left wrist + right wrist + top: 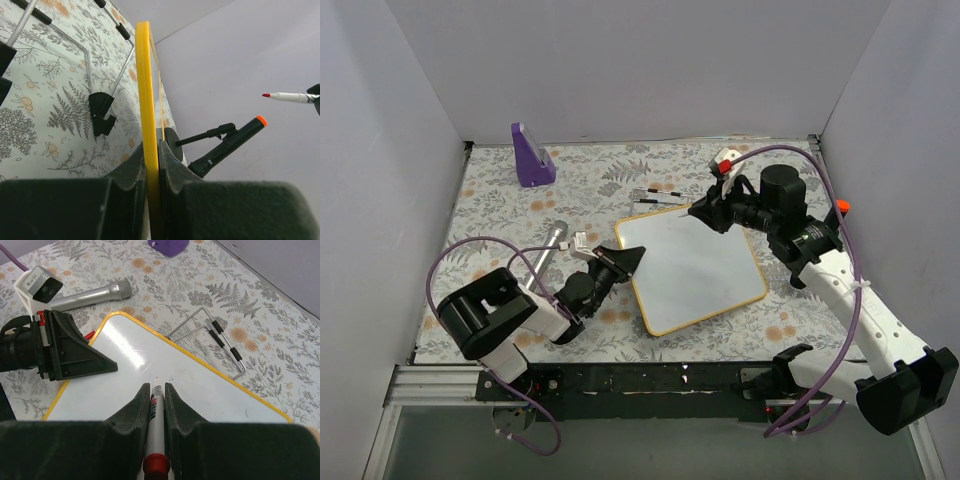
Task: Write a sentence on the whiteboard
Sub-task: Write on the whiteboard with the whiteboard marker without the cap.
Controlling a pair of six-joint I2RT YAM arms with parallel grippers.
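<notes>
Two tools ready: left tool [628, 260] pinches the edge of the blank board [700, 270], right tool [157, 388] grips a marker [155, 412]; next, lower the tip and begin writing.

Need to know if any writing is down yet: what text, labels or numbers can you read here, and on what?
On the small glossy white board with the thin yellow frame: no writing visible in any view.
On the white marker with a red printed band, clamped in the right tool: print on the band, too blurred to read.
Nothing else shows text.
</notes>
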